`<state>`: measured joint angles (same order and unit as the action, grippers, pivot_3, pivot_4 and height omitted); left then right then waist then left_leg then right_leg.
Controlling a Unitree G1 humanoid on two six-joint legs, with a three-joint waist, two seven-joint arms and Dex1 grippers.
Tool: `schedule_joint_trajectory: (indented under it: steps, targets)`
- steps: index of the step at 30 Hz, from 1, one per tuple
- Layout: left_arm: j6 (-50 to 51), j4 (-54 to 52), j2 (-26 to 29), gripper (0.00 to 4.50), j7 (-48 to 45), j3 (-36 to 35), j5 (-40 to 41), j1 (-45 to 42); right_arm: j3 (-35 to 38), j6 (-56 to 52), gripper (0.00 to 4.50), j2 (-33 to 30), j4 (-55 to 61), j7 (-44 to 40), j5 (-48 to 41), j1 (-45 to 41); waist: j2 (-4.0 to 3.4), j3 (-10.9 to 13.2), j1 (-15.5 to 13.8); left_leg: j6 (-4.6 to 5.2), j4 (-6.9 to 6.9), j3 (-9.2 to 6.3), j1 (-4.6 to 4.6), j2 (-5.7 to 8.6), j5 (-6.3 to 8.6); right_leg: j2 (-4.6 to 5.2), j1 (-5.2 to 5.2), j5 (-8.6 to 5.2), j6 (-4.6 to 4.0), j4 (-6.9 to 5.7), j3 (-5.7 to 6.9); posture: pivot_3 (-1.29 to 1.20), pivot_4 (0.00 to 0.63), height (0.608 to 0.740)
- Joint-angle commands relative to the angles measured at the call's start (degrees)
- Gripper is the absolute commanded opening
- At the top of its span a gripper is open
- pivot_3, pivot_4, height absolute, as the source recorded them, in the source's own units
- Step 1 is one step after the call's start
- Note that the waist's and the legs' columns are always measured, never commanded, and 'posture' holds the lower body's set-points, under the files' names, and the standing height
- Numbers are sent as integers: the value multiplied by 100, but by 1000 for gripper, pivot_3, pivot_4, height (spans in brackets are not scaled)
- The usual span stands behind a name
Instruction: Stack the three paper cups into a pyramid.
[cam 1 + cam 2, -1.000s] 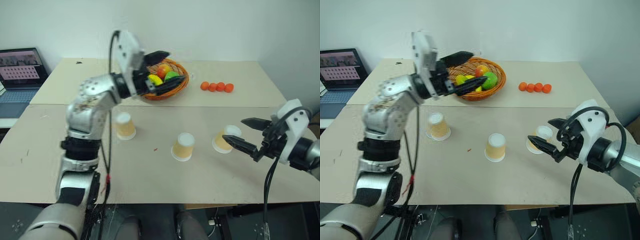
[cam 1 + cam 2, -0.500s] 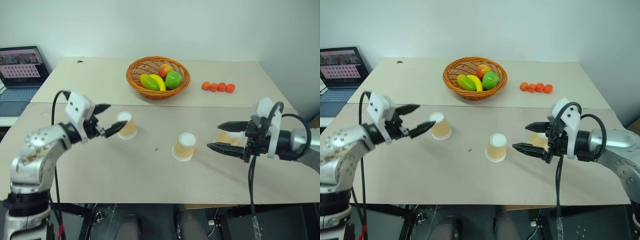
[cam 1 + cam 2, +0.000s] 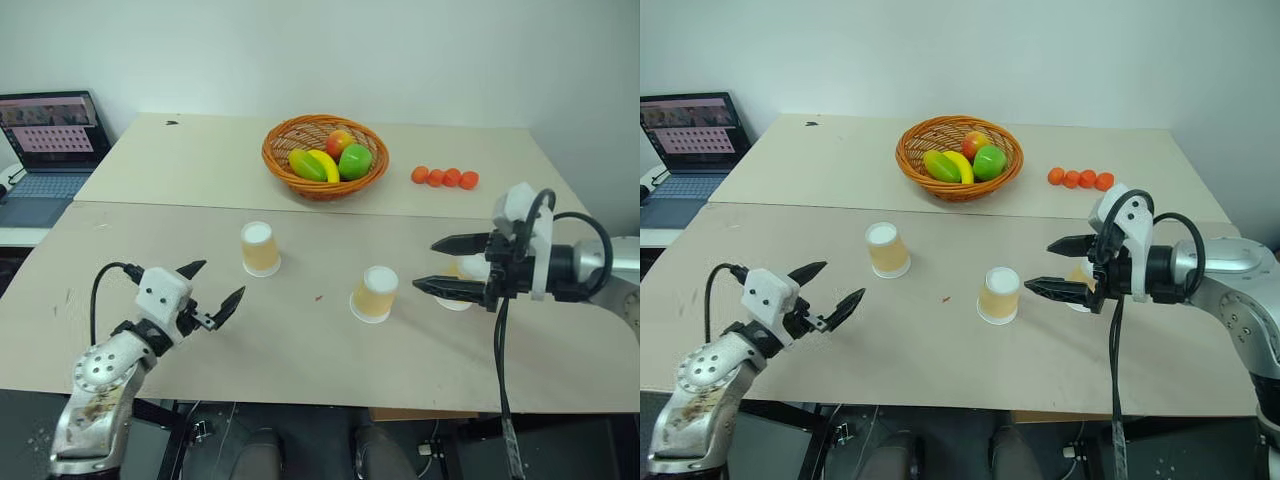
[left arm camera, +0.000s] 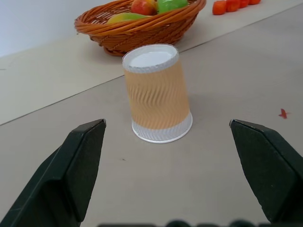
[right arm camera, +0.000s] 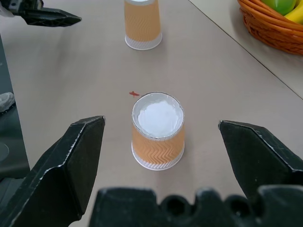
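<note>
The left gripper has come down from up by the wicker fruit basket and now sits low, at the near left of the table, with its two black fingers spread wide and nothing between them. It points at the left paper cup, which stands upside down in front of the basket and a little to the left, and there is a gap between the gripper and that cup. The middle paper cup also stands upside down, in front of the basket and a little to the right, closer to the robot. The right gripper has turned to point across at the middle cup; its fingers are wide open and empty too. The right paper cup sits just behind that gripper and is partly hidden, but it stands upside down too. No cup is on top of another yet, so the pyramid is not started. It looks like each arm is lining up to grab a cup.
</note>
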<state>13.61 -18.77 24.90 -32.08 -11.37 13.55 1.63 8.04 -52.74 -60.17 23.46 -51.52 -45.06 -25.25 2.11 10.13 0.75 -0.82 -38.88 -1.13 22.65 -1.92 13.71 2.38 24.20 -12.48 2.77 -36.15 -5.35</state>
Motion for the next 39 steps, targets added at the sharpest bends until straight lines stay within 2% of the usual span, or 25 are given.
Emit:
schedule_joint_trajectory:
  steps: [1, 8, 14, 26, 35, 36, 37, 39]
  targets:
    - [-393, 426, -183, 4461, 162, 262, -165, -386, 367, -69, 4500, -149, 175, 56, -53, -92, 0, 0, 0, 0, 0, -1, 1, -1, 0, 0, 1, 1, -2, 1, 0, 0, 150, 734]
    - [-737, 1361, -570, 4461, 352, 557, -300, -1082, 696, -310, 4500, -280, 380, 241, -189, 35, 0, -1, 1, 0, 0, -1, 6, 2, 0, 1, 2, 11, -15, 2, -2, 0, 150, 734]
    - [-1022, 2124, -589, 4461, 324, 599, -337, -1711, 960, -506, 4500, -368, 544, 352, -252, 199, 0, -1, 9, 0, -1, -4, 8, 1, 0, -2, 2, 12, -13, 0, 0, 0, 150, 734]
    - [-1231, 2984, -714, 4461, 442, 462, -200, -2661, 1175, -617, 4500, -370, 707, 545, -347, 368, 1, -1, 3, 1, -3, -6, 15, 4, 0, -1, 4, 14, -10, 3, 0, 0, 150, 734]
    - [-1387, 3307, -788, 4461, 399, 574, -247, -2867, 1263, -635, 4500, -320, 814, 720, -428, 461, 1, -1, 6, 1, -3, -6, 16, 4, 0, -1, 4, 16, -11, 3, 0, 0, 150, 734]
    - [-1370, 3318, -797, 4214, 399, 584, -239, -2873, 1284, -638, 4500, -323, 829, 737, -436, 484, 1, -1, 6, 1, -3, -6, 16, 4, 0, -1, 4, 15, -11, 4, 0, 0, 150, 734]
    - [-1353, 3322, -809, 4214, 402, 589, -226, -2875, 1305, -641, 4500, -325, 838, 748, -442, 501, 1, -1, 5, 1, -3, -7, 16, 4, 0, -1, 4, 15, -11, 4, 0, 0, 150, 734]
    - [-1338, 3306, -835, 3609, 380, 602, -197, -2858, 1356, -651, 4500, -331, 859, 765, -450, 545, 1, -1, 3, 1, -3, -7, 17, 4, 0, -1, 4, 15, -11, 4, 0, 0, 150, 734]
